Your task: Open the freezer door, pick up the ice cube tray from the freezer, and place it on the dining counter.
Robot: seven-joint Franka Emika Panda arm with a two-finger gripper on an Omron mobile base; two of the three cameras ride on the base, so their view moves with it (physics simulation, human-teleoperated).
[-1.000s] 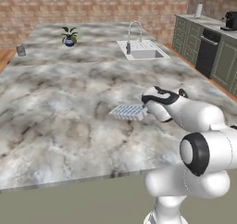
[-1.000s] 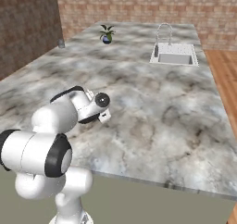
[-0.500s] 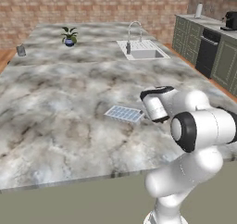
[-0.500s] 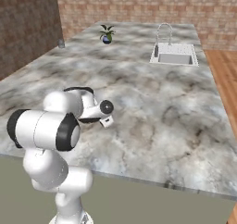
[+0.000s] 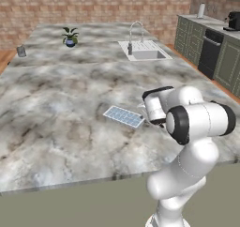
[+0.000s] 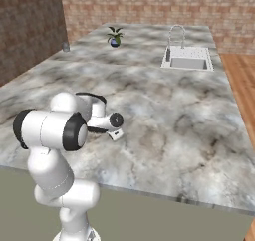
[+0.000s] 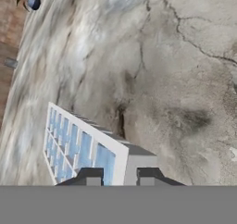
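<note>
The light-blue ice cube tray (image 5: 124,116) is held tilted in my gripper above the grey-white marbled dining counter (image 5: 56,104), a little in from its near edge. My gripper (image 5: 146,118) is low over the counter just right of the tray's near end. In the hand view the tray (image 7: 76,146) sits right ahead of the gripper (image 7: 120,179). The two dark fingertips (image 7: 92,177) stand apart with the tray's grey end wall between them, and the gripper is closed on it. The freezer and its door are out of view.
An inset sink with a faucet (image 5: 146,54) sits at the counter's far right. A small potted plant (image 5: 70,36) and a small grey cup (image 5: 21,51) stand at the far left. Green cabinets with a dark dishwasher (image 5: 208,52) line the right wall.
The hand still holds the tray, which stays above the counter. The arm's elbow has risen higher.
</note>
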